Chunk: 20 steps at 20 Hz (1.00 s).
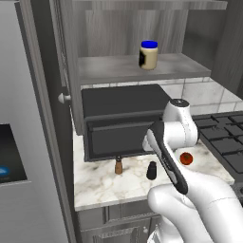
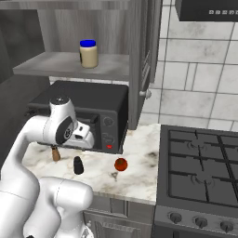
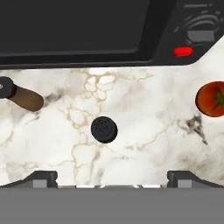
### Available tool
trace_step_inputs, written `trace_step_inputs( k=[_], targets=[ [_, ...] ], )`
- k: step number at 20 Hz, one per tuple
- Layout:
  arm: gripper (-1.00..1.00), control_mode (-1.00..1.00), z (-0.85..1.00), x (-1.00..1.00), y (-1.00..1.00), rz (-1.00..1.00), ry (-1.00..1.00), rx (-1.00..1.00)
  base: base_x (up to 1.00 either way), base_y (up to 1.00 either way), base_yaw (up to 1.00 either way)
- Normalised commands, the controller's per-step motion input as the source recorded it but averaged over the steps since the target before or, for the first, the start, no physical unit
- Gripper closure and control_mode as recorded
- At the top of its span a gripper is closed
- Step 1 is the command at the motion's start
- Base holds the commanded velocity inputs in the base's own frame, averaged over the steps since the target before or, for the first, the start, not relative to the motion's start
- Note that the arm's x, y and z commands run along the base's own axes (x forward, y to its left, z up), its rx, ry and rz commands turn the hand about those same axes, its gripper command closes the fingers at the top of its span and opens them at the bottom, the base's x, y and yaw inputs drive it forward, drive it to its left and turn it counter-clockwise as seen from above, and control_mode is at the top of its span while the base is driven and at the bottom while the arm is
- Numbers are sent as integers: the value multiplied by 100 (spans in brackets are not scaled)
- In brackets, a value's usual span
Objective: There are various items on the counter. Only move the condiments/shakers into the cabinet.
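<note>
Cream-coloured jar (image 1: 148, 55) with blue lid is showing a dark, unreadable label; gripper (image 3: 112, 178) fingers are standing apart above small black shaker (image 3: 103, 129).

This was a home kitchen, rendered rather than filmed. A white marble-patterned worktop (image 2: 139, 153) with brownish veins ran over grey drawers (image 1: 118, 216), and a black toaster oven (image 1: 124, 121) stood on it. Beside it lay a black gas hob (image 2: 200, 162) with knobs along its front. White wall tiles (image 2: 186, 69) backed the space, and a grey wood-grain cabinet (image 1: 128, 69) hung above, a blue-lidded jar (image 1: 148, 55) on its shelf. A tomato (image 2: 121, 164) sat on the worktop.
</note>
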Motion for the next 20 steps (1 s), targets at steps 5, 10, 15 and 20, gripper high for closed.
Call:
trace_step_inputs(
  k=[5, 10, 15, 20],
  targets=[
    [-100, -100, -65, 0, 4, 0, 28, -10, 0, 0, 0],
    [-100, -100, -20, 8, 0, 0, 0, -1, 0, 0, 0],
    [-100, -100, -16, 21, 5, 0, -4, 0, 0, 0, 0],
    [-100, -100, -21, 6, 6, 0, -6, 2, 0, 0, 0]
  ],
)
